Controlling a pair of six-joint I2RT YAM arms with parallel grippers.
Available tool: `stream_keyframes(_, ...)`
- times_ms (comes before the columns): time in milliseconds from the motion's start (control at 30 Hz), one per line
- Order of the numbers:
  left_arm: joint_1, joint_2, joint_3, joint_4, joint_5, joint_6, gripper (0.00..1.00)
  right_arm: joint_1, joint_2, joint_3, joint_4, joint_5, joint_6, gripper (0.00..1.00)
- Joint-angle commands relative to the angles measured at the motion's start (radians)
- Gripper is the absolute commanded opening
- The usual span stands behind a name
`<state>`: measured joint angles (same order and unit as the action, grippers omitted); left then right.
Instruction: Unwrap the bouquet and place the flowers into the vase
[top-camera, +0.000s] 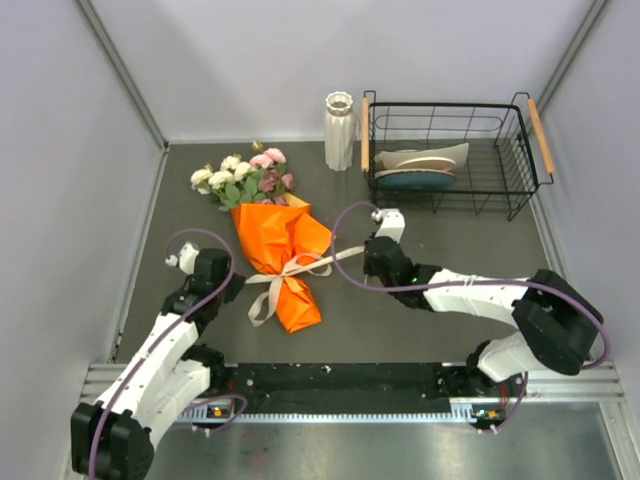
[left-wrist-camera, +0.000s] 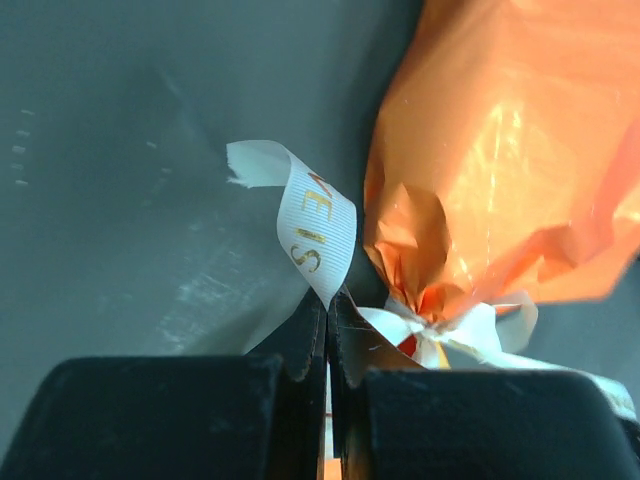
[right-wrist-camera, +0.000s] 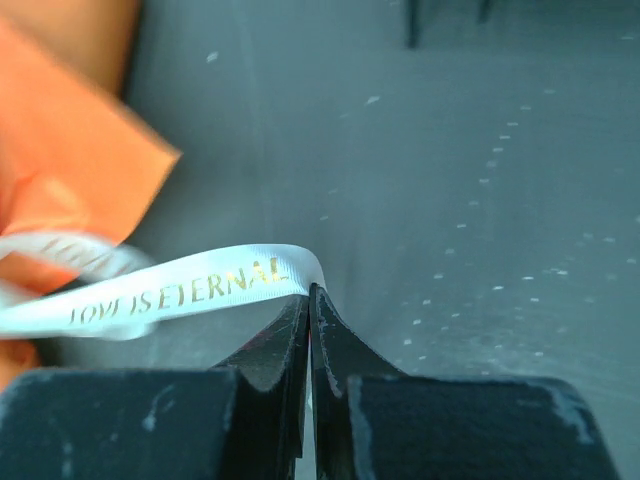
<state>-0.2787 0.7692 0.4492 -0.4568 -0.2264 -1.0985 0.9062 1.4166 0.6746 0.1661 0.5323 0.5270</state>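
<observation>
- Bouquet (top-camera: 280, 250) flat on the table (top-camera: 380, 325), left of centre, narrow end toward the near edge, heads toward the far left corner.
- Flowers (top-camera: 243, 176), white, pink and mauve roses with green leaves, packed inside the orange paper (left-wrist-camera: 500, 150), heads poking out of its far open end; paper wrapped round the stems, not undone.
- Cream ribbon (right-wrist-camera: 180, 285) with gold lettering, knotted round the narrow lower part of the paper; one tail drawn out to the left, another to the right.
- Left end effector (left-wrist-camera: 327, 305) clenched on the left tail, fingers pinched tight together, the tail curling up above the tips, just beside the crumpled neck of the paper.
- Right end effector (right-wrist-camera: 308, 300) clenched on the right tail, the band running from the tips back toward the paper.
- Vase (top-camera: 339, 130) upright at the far edge of the table, near its middle, white and ribbed, mouth facing up; just right of the flower heads, not touching them.
- Black wire basket (top-camera: 470, 200) with wooden handles in the far right corner, just beside the vase; inside it, toward its left end, a small stack of plates (top-camera: 415, 168), pale ones over a dark blue-green one.
</observation>
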Motion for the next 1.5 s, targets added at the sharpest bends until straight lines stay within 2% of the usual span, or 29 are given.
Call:
stream_keyframes(0, 0.085, 0.004, 0.034, -0.077, -0.036, -0.008, 0.00, -0.101, -0.067, -0.026, -0.054, 0.101, 0.114, 0.00)
stream_keyframes(133, 0.194, 0.057, 0.020, -0.057, 0.050, 0.043, 0.00, -0.199, -0.139, -0.105, -0.056, 0.104, 0.179, 0.00)
stream_keyframes(233, 0.223, 0.094, 0.016, -0.023, 0.082, 0.083, 0.00, -0.256, -0.208, -0.125, -0.076, 0.133, 0.163, 0.00)
stream_keyframes(433, 0.246, 0.128, 0.020, 0.013, 0.110, 0.103, 0.00, -0.427, -0.335, -0.155, -0.125, 0.135, 0.151, 0.00)
stream_keyframes(633, 0.259, 0.125, 0.039, -0.003, 0.087, 0.120, 0.00, -0.596, -0.396, -0.162, -0.148, 0.087, 0.149, 0.00)
stream_keyframes(833, 0.263, 0.105, 0.057, -0.029, 0.053, 0.132, 0.00, -0.713, -0.393, -0.133, -0.140, 0.058, 0.143, 0.00)
stream_keyframes(1067, 0.271, 0.159, 0.100, -0.062, 0.027, 0.163, 0.00, -0.861, -0.360, -0.096, -0.112, 0.023, 0.165, 0.00)
stream_keyframes(1267, 0.271, 0.203, 0.143, -0.066, 0.006, 0.186, 0.00, -0.902, -0.331, -0.076, -0.077, 0.029, 0.134, 0.00)
stream_keyframes(1300, 0.271, 0.212, 0.152, -0.084, -0.008, 0.186, 0.00, -0.937, -0.323, -0.076, -0.073, 0.025, 0.128, 0.00)
stream_keyframes(1467, 0.273, 0.194, 0.210, -0.170, -0.095, 0.167, 0.00, -0.938, -0.298, -0.060, -0.043, 0.020, 0.097, 0.00)
